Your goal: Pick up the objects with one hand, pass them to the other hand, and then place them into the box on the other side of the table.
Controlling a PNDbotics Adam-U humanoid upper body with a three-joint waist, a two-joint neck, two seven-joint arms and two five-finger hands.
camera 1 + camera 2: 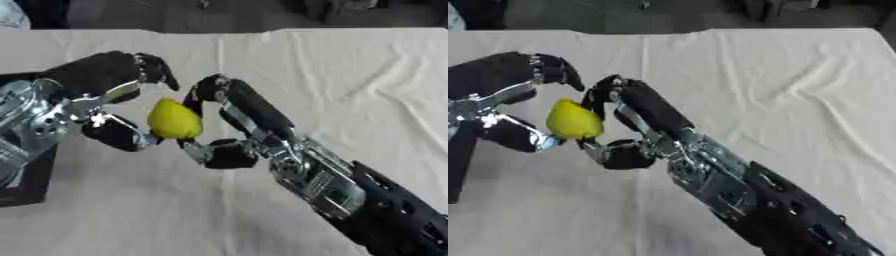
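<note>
A yellow lemon-shaped object (173,119) hangs above the white-clothed table (350,80), between my two hands. My right hand (229,150) reaches in from the lower right. Its fingers (210,89) curl over the object's top right and its thumb sits under it, so it is shut on the object. My left hand (96,75) comes in from the left. Its fingers (156,70) arch above the object with a gap, and its thumb (122,134) touches the object's lower left side.
A dark box (26,187) lies at the left edge, partly hidden under my left forearm. The wrinkled cloth stretches bare to the right and toward the far edge (332,30), with dark floor beyond.
</note>
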